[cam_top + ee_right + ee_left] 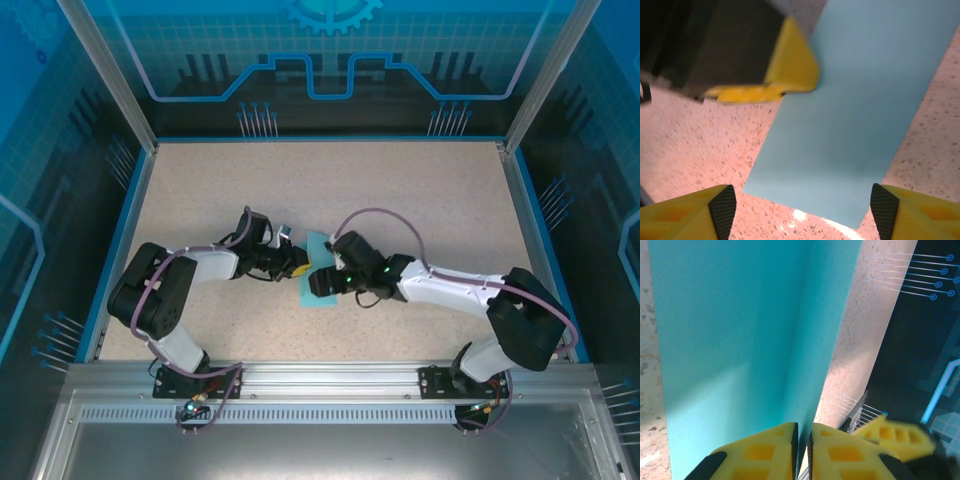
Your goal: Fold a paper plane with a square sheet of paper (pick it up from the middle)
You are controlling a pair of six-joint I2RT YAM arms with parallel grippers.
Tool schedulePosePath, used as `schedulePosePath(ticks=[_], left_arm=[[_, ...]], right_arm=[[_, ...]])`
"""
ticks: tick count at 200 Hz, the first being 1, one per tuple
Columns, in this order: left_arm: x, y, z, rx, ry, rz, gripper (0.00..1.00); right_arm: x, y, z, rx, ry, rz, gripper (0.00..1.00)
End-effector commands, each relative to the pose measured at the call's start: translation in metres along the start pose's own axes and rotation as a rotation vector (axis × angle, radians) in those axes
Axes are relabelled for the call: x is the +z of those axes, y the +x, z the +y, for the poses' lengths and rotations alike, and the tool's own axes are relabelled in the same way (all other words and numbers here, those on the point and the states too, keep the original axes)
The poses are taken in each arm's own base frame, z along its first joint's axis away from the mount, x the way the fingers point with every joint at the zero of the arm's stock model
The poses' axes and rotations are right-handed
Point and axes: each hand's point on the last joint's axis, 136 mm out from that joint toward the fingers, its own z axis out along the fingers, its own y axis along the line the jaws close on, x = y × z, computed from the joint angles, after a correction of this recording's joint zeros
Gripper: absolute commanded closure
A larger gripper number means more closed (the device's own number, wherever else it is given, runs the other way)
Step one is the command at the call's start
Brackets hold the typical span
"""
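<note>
The square sheet of paper [318, 272] is light cyan-blue and lies near the middle of the table, between the two grippers. In the left wrist view the sheet of paper [740, 340] rises in a fold, and my left gripper [802, 450] is shut on that raised fold, its pads pressed to either side. My left gripper [298, 268] is at the sheet's left edge. My right gripper [804, 205] stands open just above the flat part of the paper [855, 110], touching nothing. My right gripper [322, 281] is over the sheet's near part.
The speckled beige table [400, 190] has a blue rim and dark, blue-patterned walls around it. A yellow finger of the left gripper [787, 75] shows in the right wrist view, and a blurred yellow finger of the right gripper [895, 435] in the left wrist view. The two grippers are close together.
</note>
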Motion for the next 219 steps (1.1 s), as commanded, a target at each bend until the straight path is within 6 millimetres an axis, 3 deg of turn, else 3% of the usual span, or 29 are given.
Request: schedulePosePath(ticks=[1,54,106,219], left_arm=[[-0.004,-0.001,-0.009,-0.008,-0.001,-0.006,0.85],[-0.004,0.000,-0.008,-0.008,-0.005,-0.006,0.85],[-0.005,0.001,-0.011,0.000,0.004,-0.003,0.85],[-0.006,0.001,-0.012,0.009,0.000,-0.005,0.83]], right_arm=[[-0.001,0.011,0.002,-0.205,0.182,-0.032,0.23],[0.006,0.016,0.035,-0.365,0.291,-0.073,0.24],[0.025,0.019,0.038,-0.430,0.406,-0.028,0.29],[0.021,0.015,0.026,-0.416,0.470,-0.031,0.75]])
